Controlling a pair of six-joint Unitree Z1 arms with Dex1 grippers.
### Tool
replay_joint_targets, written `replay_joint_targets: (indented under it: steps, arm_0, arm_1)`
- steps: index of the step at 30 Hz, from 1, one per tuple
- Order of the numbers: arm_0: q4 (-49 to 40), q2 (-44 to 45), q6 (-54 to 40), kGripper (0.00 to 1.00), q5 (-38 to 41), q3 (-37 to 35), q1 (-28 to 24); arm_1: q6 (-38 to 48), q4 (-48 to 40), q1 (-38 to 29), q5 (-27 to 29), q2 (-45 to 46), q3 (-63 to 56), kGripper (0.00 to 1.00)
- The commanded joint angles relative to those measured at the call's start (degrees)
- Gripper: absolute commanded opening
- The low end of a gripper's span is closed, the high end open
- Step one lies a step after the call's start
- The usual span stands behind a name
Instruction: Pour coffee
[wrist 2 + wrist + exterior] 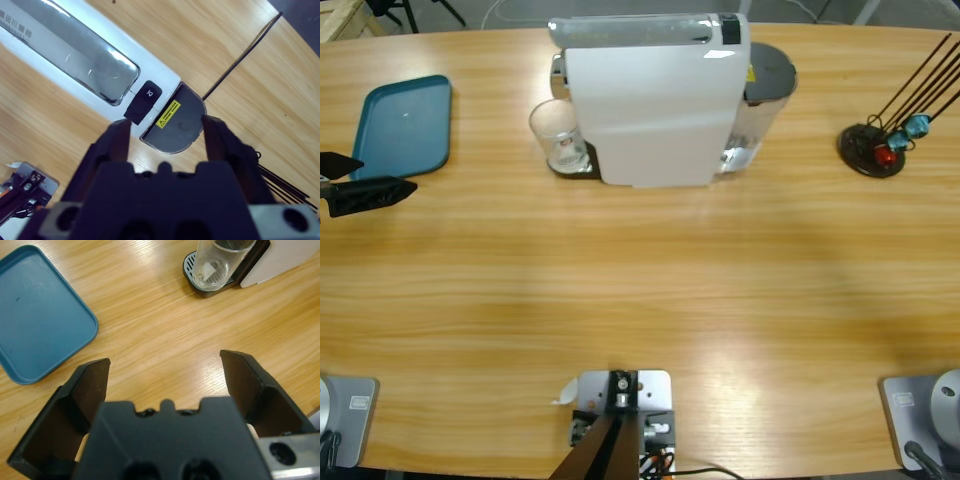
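Right wrist view shows the right gripper [167,125], jaws apart, poised above the coffee machine [650,100] near its button [143,98], glass [555,135] seated at its spout; left gripper [165,370] open, idle; pressing comes next.

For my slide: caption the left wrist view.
Open left gripper over bare wood, between blue tray and empty glass.

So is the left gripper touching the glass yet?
Apart. The left wrist view shows bare table between the open left gripper and the glass, which stands on the coffee machine's drip tray.
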State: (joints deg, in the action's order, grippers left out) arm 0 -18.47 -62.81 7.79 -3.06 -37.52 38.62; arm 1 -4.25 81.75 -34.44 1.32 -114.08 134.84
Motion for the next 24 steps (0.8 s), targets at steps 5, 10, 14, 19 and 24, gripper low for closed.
replay_joint_targets:
  steps: [5, 10, 14, 19, 24]
  arm_0:
    - [0.5, -0.6, 0.6, 0.954, 0.4, 2.1, -0.4]
    - [0.5, -0.7, 0.6, 0.954, 0.4, 2.1, -0.4]
    - [0.7, -0.7, 0.6, 0.959, 0.3, 2.2, -0.4]
    - [1.9, -0.7, 0.5, 0.996, 0.1, 2.7, -0.4]
    - [4.3, -0.6, -0.9, 0.996, 0.3, 3.5, -0.4]
  arm_1:
    - [0.6, 0.8, -0.7, -0.7, 1.1, -2.4, 0.996]
    - [0.6, 0.7, -0.7, -1.6, 1.8, -2.8, 0.996]
    - [-2.3, -5.5, -0.8, -9.5, 8.1, -12.6, 1.0]
    - [-2.0, -22.1, -1.5, -9.4, 25.9, -39.3, 1.0]
    - [-1.4, -31.6, -1.7, -8.0, 39.7, -59.3, 1.0]
